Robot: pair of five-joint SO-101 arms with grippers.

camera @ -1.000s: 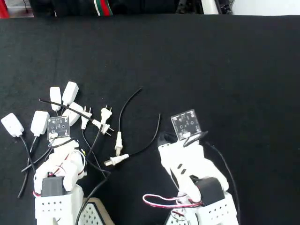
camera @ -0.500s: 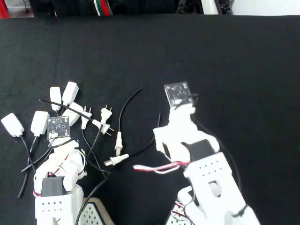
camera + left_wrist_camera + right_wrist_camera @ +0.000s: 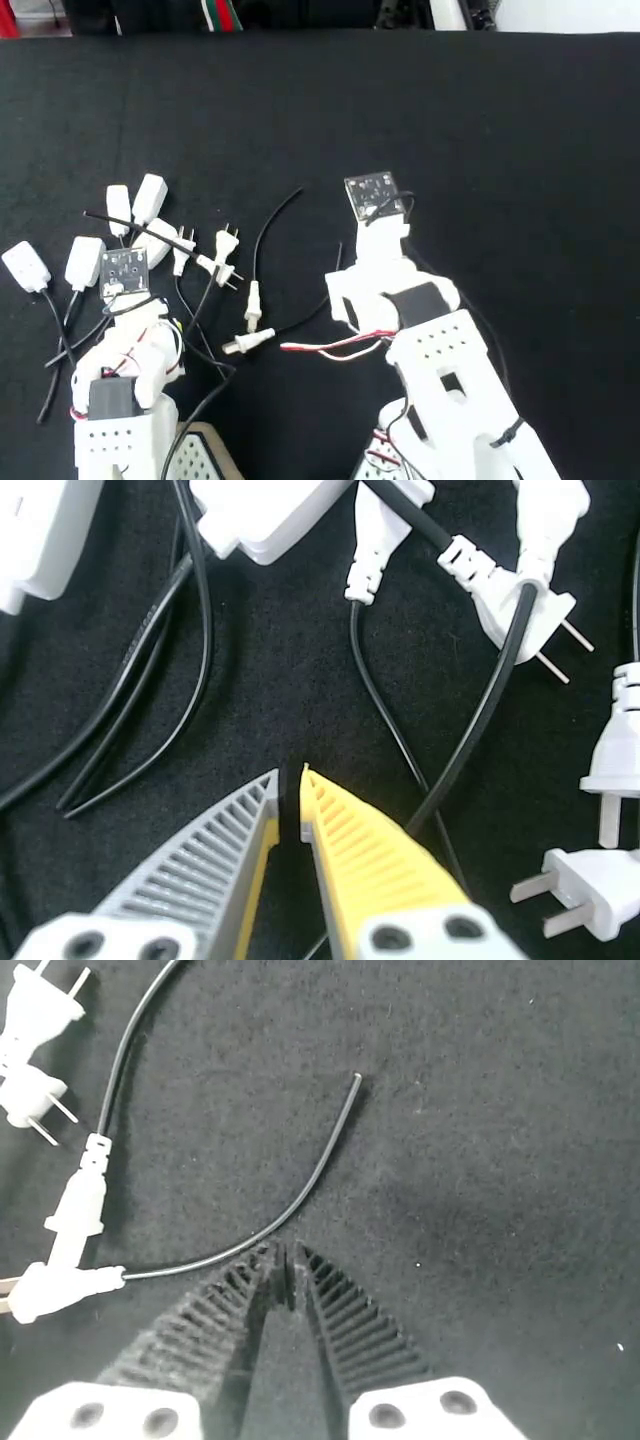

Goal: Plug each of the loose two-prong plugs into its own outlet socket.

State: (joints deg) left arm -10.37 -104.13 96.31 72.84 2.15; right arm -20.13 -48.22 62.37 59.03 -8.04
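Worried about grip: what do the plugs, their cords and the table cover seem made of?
Plugs: likely moulded white plastic, smooth with a slight sheen; prongs look metal.
Cords: black, probably a rubber or vinyl sheath, faint gloss.
Table cover: matte black cloth, maybe felt; speckled, fuzzy texture.

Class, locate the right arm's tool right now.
In the right wrist view, the right tool is shut over the black tabletop, tips beside a bent thin black cable, with white plugs beyond.
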